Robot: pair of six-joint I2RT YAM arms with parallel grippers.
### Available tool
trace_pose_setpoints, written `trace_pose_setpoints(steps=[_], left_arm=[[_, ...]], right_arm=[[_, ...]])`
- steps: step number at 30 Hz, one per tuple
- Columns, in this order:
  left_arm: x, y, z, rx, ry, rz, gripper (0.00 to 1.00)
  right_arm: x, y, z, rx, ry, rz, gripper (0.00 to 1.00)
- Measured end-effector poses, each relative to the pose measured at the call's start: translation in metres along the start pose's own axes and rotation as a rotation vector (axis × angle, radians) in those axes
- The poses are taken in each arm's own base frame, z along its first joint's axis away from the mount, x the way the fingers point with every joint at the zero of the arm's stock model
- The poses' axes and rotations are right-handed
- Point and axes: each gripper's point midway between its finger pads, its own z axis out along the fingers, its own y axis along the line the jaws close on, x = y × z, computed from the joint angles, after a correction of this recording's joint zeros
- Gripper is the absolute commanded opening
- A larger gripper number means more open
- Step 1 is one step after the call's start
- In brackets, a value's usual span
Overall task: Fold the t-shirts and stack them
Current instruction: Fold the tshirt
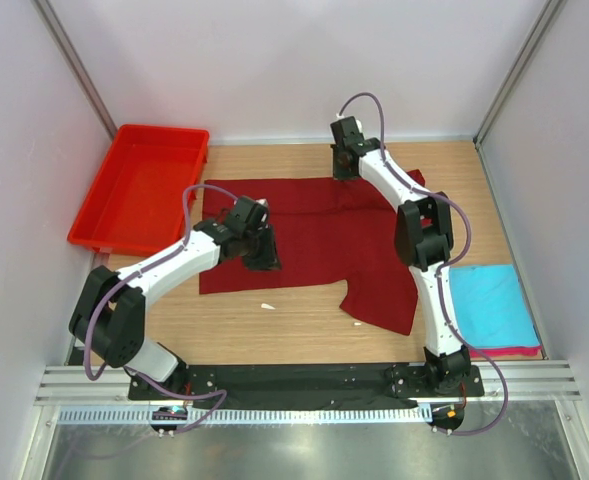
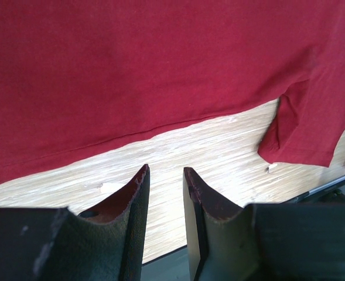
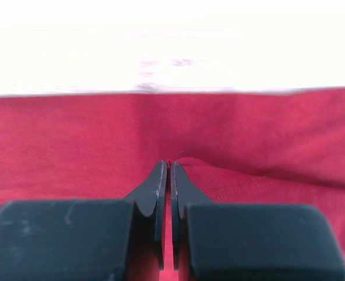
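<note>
Two shirts look done. The turquoise shirt point(image 1: 486, 300) is folded into a flat square on the right side of the table point(image 1: 304, 335), and it sits on top of the pink shirt point(image 1: 516, 351), which only peeks out as a thin edge along the near side. That is the pile.

The maroon shirt point(image 1: 314, 225) is not folded. It lies spread out flat in the middle of the table, with one sleeve pointing toward the near edge. It needs its folds, and then it has to go on the pile. So I would say the job is a bit over half done.

The left gripper point(image 1: 262, 250) hangs over the left part of the maroon shirt. Its jaws are partly open and there is nothing between them. In its own camera the shirt's hem and bare wood show past the fingertips. The tips do not touch the cloth.

The right gripper point(image 1: 342, 168) is at the far edge of the maroon shirt, near the back wall. Its jaws are almost fully closed, with the tips down in the cloth. The cloth bunches up in a little ridge right beside them, so I think it has a small pinch of the shirt
</note>
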Motion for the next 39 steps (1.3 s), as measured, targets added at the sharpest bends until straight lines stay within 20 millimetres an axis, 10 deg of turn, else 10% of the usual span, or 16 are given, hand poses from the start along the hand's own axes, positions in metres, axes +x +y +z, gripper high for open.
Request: trace_pose_setpoints(steps=[8,14,18,23,27,32,39], left_arm=[[-0.003,-0.003,0.002,0.016,-0.015,-0.006,0.31],[-0.013,-0.008,0.022,0.016,-0.009,-0.007,0.32],[-0.046,-0.035,0.042,0.076,-0.051,-0.009,0.37],[-0.104,-0.080,0.069,0.198,-0.169,-0.044,0.38],[-0.151,-0.109,0.093,0.291,-0.286,-0.114,0.38],[-0.178,-0.115,0.153,0.309,-0.326,-0.222,0.38],[-0.193,-0.106,0.194,0.298,-0.352,-0.337,0.39]], right_arm=[[0.011,0.016,0.009,-0.073,0.026,-0.021,0.10],[0.035,0.028,0.013,-0.127,0.089,-0.026,0.65],[0.033,0.022,0.006,-0.140,0.095,0.001,0.73],[0.003,-0.025,-0.015,-0.115,0.059,0.098,0.72],[-0.026,-0.112,-0.027,-0.083,0.008,0.262,0.67],[-0.002,-0.202,-0.017,-0.053,0.036,0.422,0.69],[0.026,-0.190,-0.003,-0.178,0.117,0.448,0.67]])
